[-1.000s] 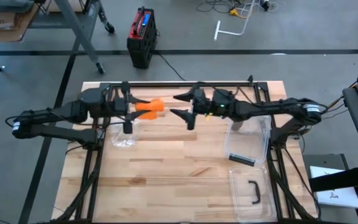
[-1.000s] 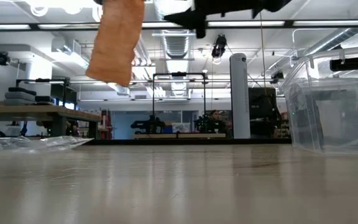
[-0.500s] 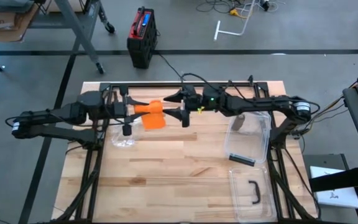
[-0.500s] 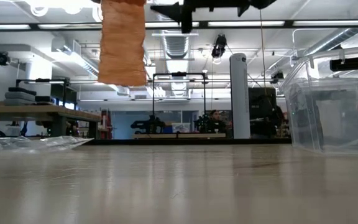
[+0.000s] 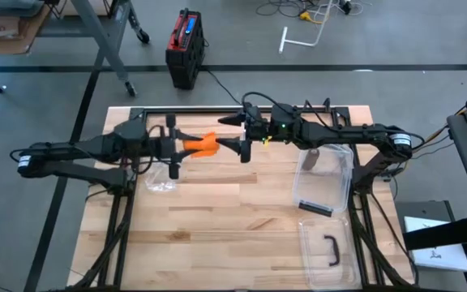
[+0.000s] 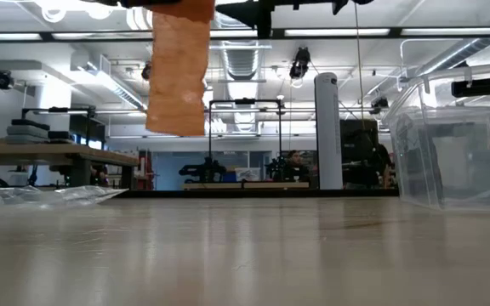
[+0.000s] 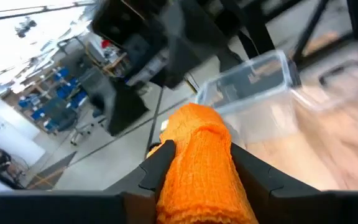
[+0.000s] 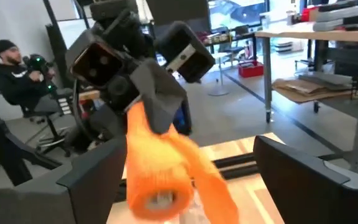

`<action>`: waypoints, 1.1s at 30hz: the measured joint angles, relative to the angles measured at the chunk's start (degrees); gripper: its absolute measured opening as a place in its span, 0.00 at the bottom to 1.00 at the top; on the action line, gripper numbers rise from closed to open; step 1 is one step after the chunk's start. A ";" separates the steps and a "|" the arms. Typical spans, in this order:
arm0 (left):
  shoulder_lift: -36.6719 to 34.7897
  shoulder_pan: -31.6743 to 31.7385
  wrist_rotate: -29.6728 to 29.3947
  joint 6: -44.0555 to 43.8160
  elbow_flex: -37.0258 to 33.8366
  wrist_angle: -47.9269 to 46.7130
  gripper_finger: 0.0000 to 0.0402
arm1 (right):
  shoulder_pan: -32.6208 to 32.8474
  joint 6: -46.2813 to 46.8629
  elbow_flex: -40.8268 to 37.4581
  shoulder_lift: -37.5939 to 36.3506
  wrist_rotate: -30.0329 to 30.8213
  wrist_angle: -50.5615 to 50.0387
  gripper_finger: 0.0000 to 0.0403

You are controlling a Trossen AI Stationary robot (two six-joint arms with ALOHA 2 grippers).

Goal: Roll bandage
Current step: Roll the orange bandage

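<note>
**Left gripper holds the bandage aloft; rolling looks only part done**

Your left gripper is clamped on the orange bandage, holding it well above the table. Your right gripper sits just beyond the bandage's free end, fingers spread wide with the roll end between them but not gripped. In the low view a loose tail hangs straight down below the left gripper, so you have unwound length left to take up. The clear bin lies past the right gripper, off to its side. I judge the winding unfinished.
</note>
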 joint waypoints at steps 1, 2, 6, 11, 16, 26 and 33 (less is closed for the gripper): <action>0.68 -0.28 -0.01 1.07 -0.09 -0.01 0.27 | 0.00 -0.10 0.00 0.00 -0.71 0.10 0.86; 1.27 -0.63 -0.01 1.84 -0.11 0.34 0.26 | 0.02 -0.42 0.00 -0.04 -1.91 0.21 0.86; 2.27 -2.23 0.03 4.33 -0.13 4.85 0.20 | 0.15 -0.94 0.02 -0.22 -4.95 0.56 0.85; 2.25 -3.80 -2.49 10.83 -0.11 6.54 0.19 | 0.05 -1.38 0.00 -0.22 -4.85 -0.39 0.85; 3.41 -4.09 -8.02 23.34 -0.36 6.65 0.20 | -0.31 -3.02 0.00 -0.22 -4.91 -1.32 0.85; 7.57 -5.12 -7.88 24.30 -0.37 9.08 0.20 | -0.17 -13.79 0.00 0.63 -5.19 -2.98 0.85; 7.72 -7.34 -7.84 24.08 0.10 11.29 0.20 | 0.81 -17.11 0.00 0.63 -6.89 -4.63 0.85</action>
